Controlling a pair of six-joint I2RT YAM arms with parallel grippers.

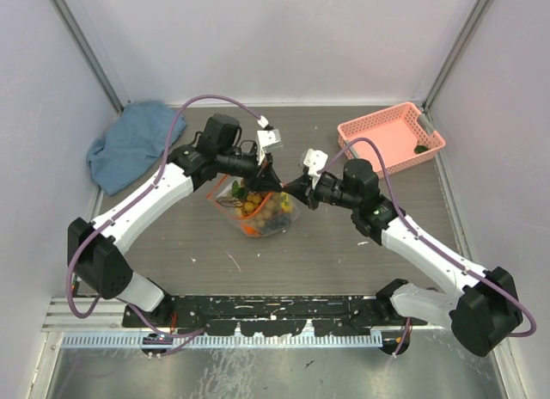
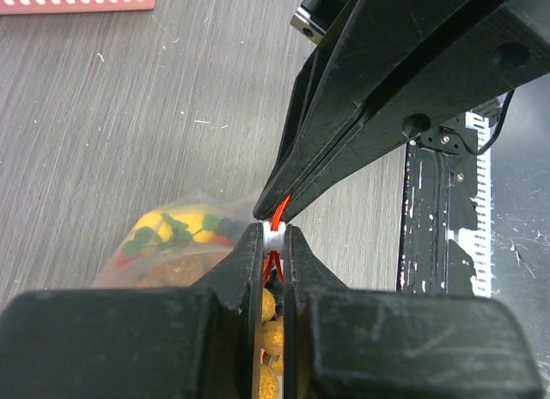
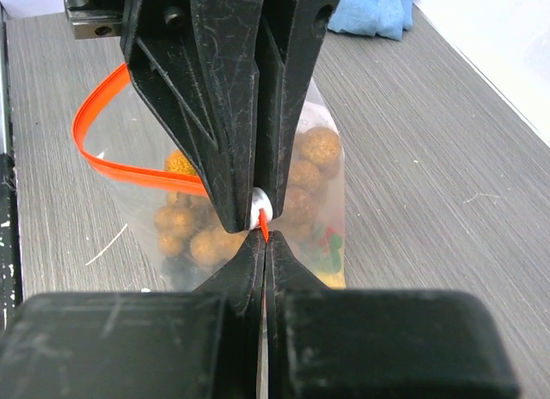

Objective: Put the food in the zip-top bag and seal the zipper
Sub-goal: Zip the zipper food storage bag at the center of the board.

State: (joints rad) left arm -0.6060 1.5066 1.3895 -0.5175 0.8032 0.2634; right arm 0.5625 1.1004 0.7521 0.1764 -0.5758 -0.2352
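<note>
The zip-top bag sits in the middle of the table. In the top view, its mouth shows open by the left gripper. Far left lies a blue cloth. The left jaws are clamped on the zipper at a white bit that only the wrist views show. The right jaws, tip to tip with them, pinch the same orange-red strip. The right wrist view shows the rest of the strip bowed apart. The bag holds the food, blurred behind plastic. At right, a pink basket holds a small dark speck, too small to make out.
</note>
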